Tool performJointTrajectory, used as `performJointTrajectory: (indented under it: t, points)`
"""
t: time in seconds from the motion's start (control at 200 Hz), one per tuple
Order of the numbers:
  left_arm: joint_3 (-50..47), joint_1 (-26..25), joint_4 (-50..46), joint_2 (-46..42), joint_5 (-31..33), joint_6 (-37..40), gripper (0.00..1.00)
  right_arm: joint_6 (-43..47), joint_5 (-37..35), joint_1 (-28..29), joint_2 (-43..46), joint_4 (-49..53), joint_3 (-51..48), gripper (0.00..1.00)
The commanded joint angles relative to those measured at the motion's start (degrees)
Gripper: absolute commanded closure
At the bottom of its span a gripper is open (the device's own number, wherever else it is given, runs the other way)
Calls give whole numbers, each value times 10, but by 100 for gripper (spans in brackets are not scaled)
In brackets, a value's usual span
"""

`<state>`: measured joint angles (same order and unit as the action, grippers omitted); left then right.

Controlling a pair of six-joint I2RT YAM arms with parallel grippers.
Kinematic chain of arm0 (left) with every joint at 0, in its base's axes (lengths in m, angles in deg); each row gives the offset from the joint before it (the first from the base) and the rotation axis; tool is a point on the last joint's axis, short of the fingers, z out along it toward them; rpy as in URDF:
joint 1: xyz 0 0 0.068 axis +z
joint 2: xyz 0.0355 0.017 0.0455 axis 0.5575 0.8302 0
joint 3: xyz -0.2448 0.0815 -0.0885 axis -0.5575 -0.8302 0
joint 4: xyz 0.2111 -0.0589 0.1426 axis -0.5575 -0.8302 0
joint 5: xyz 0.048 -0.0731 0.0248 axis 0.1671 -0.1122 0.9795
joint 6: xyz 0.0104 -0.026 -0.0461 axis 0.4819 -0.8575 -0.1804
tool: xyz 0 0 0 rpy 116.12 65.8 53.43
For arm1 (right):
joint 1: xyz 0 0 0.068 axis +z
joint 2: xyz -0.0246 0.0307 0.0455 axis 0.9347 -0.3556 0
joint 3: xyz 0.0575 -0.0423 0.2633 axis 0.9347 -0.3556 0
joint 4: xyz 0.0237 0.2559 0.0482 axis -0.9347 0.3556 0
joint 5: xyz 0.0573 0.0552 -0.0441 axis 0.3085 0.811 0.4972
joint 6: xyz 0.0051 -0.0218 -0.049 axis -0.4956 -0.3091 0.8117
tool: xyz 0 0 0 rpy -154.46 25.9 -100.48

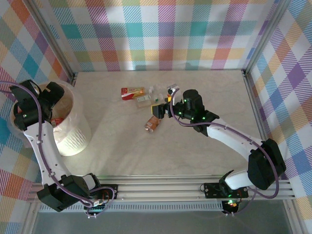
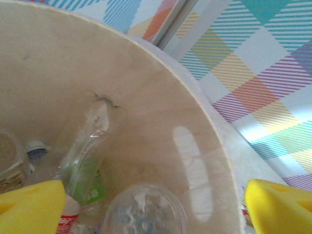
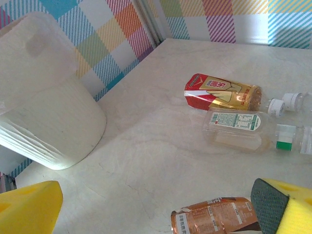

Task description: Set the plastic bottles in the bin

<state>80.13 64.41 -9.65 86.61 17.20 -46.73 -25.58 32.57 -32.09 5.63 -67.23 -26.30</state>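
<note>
L gripper wide open, empty, over smooth peach bin; clear crumpled bottle below, long axis pointing away. R gripper wide open, empty; orange bottle lies crosswise beneath it on desk

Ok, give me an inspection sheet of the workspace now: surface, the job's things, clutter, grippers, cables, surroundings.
Surface: pale marbled table, flat.
Job's things: bin at the left with bottles inside; red-gold bottle, clear bottle and orange bottle lie mid-table, a few smaller clear ones beside them.
Clutter: nothing seen.
Grippers: left gripper open above the bin, holding nothing; right gripper open, well above the table.
Cables: purple cables loop along both arms.
Surroundings: plaid walls, metal frame posts.
</note>
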Motion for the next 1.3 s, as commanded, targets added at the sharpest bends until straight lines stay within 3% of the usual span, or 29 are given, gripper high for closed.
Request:
performJointTrajectory:
  t: [0.0, 0.26, 0.675, 1.02, 1.295]
  points:
    - [23, 4, 2, 1, -55, -17, 4, -4, -15, 1, 4, 0, 7, 0]
    - [34, -35, 17, -18, -118, -46, 0, -42, -75, 1, -6, 17, 7, 0]
    - [26, -268, 57, -36, -72, -30, 0, -126, -172, 0, -13, 58, -6, 0]
    - [-14, -444, 106, 40, -67, 30, 0, -251, -243, 0, -5, 141, -22, 0]
    - [-8, -557, 56, 182, 39, 41, 0, -277, -258, 0, 11, 177, -38, 0]
